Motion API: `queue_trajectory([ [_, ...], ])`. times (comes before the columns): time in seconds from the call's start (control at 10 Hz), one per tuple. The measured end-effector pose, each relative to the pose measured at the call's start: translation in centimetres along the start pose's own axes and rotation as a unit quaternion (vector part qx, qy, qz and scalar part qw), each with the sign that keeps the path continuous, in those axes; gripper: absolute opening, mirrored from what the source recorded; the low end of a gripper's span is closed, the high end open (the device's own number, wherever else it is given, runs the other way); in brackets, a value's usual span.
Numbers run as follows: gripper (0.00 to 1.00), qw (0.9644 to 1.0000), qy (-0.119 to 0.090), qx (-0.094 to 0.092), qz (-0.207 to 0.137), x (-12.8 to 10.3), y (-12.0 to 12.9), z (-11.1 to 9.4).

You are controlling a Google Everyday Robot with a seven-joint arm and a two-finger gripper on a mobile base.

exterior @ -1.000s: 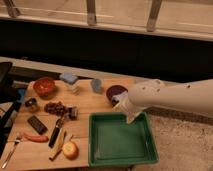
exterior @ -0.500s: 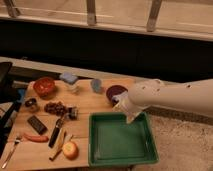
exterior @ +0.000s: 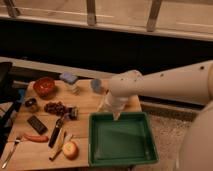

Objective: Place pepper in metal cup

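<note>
White arm [exterior: 170, 82], largest of all, reaching in from the view's right and bending down to the gripper [exterior: 116, 114]. Wooden table [exterior: 86, 102] next, spread below the gripper and away to its left in the view. Green tray [exterior: 122, 142] directly beneath and in front of the gripper, with its far rim just under the fingertips.

Gripper itself pointing down, hanging over that far rim, fingers parted and holding nothing.

Red bowl [exterior: 44, 86] well to the left of the gripper and farther back, near the table's far corner. Clear blue-lidded container [exterior: 70, 81] between that bowl and the gripper, also farther back. Grey-blue cup [exterior: 96, 85] just behind and slightly left of the gripper, closest of the upright things. Cluster of dark grapes [exterior: 55, 107] left of the gripper, at about its level in the view. Round yellow-orange fruit [exterior: 70, 149] left of the gripper and nearer the camera, just beside the tray's left wall. Dark-handled utensil [exterior: 56, 136] lying slantwise left of that fruit. Dark flat bar [exterior: 37, 124] farther left.

Pepper [exterior: 35, 137] lying flat on the wood, far left of the gripper and nearer the camera, just in front of the dark bar, well apart from the fingers. Metal cup [exterior: 32, 104] upright, far left of the gripper, behind the dark bar and left of the grapes, apart from the pepper. Fork [exterior: 12, 150] at the table's near left edge, farthest from the gripper.
</note>
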Motion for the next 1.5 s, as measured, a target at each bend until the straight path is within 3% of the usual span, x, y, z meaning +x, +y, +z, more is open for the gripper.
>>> queue_trajectory([
  [0.3,0.62,0.9959,0.036,-0.013,-0.082,1.7,6.3,1.0],
  [0.5,0.62,0.9882,0.053,-0.034,-0.14,4.6,10.0,1.3],
  [0.6,0.62,0.9808,0.065,-0.045,-0.179,6.6,12.1,1.6],
  [0.9,0.62,0.9429,0.107,-0.071,-0.307,12.8,17.5,2.5],
  [1.0,0.62,0.9241,0.122,-0.08,-0.353,15.1,19.0,2.9],
  [1.1,0.62,0.9128,0.13,-0.085,-0.378,16.2,19.7,3.1],
  [1.2,0.62,0.9071,0.135,-0.086,-0.389,16.8,19.9,3.1],
  [1.5,0.62,0.9076,0.135,-0.082,-0.389,16.7,19.8,3.1],
])
